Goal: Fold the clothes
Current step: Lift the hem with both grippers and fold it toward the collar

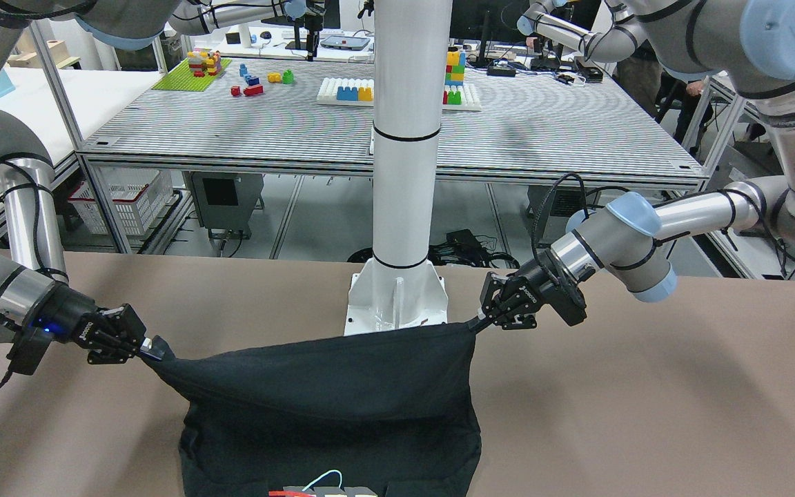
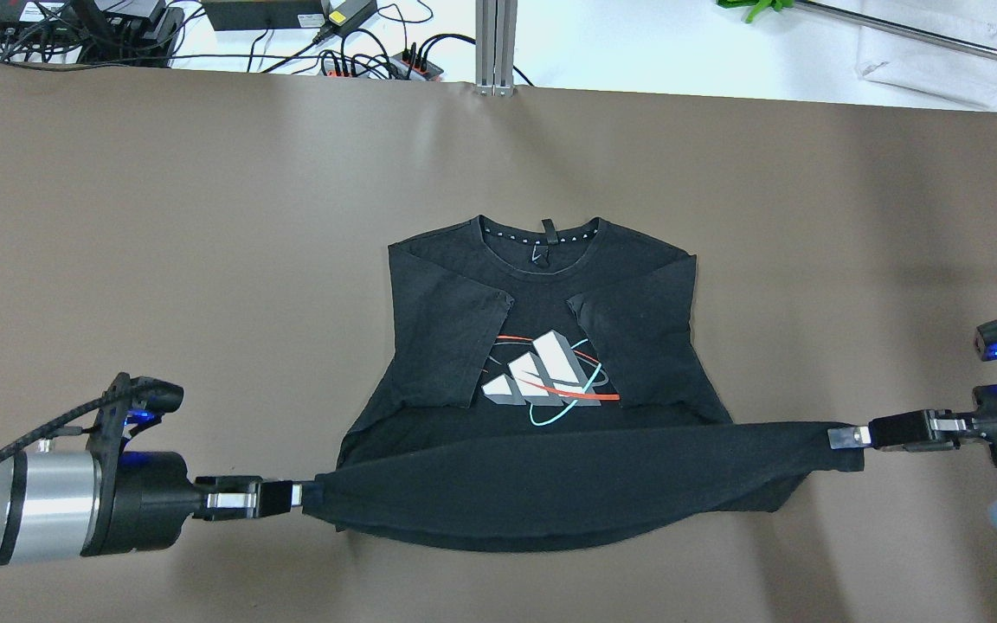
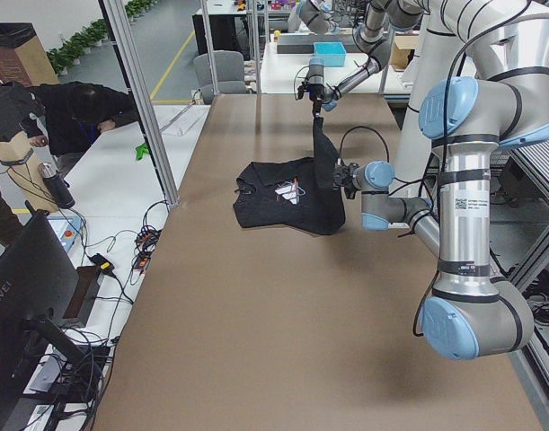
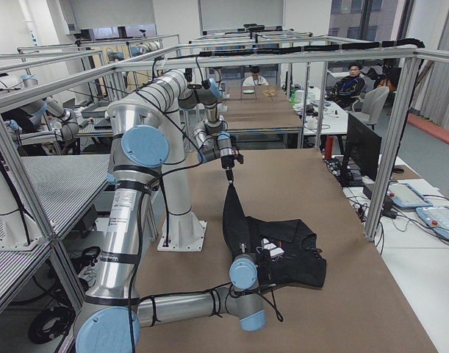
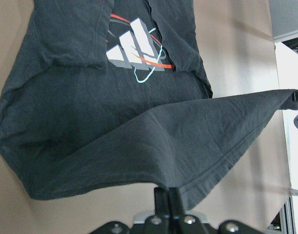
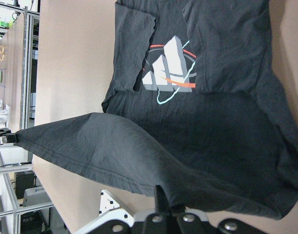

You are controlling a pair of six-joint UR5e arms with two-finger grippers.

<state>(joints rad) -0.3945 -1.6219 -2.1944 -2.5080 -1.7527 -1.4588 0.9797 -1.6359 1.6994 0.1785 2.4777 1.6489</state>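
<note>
The black T-shirt (image 2: 542, 285) lies face up on the brown table (image 2: 161, 216), collar at the far side and both sleeves folded in over a white-grey logo (image 2: 542, 381). My left gripper (image 2: 295, 496) is shut on one corner of the bottom hem. My right gripper (image 2: 845, 435) is shut on the other corner. The hem hangs stretched between them, lifted above the table. In the front-facing view the left gripper (image 1: 482, 322) is on the right and the right gripper (image 1: 152, 350) on the left, with the shirt (image 1: 328, 386) sagging between. The wrist views show the pinched hem (image 5: 167, 192) (image 6: 161, 195).
The white pillar base (image 1: 397, 304) stands just behind the lifted hem on the robot's side. Cables and power strips (image 2: 360, 52) and an aluminium post (image 2: 496, 43) line the far table edge. Bare brown table lies on both sides of the shirt.
</note>
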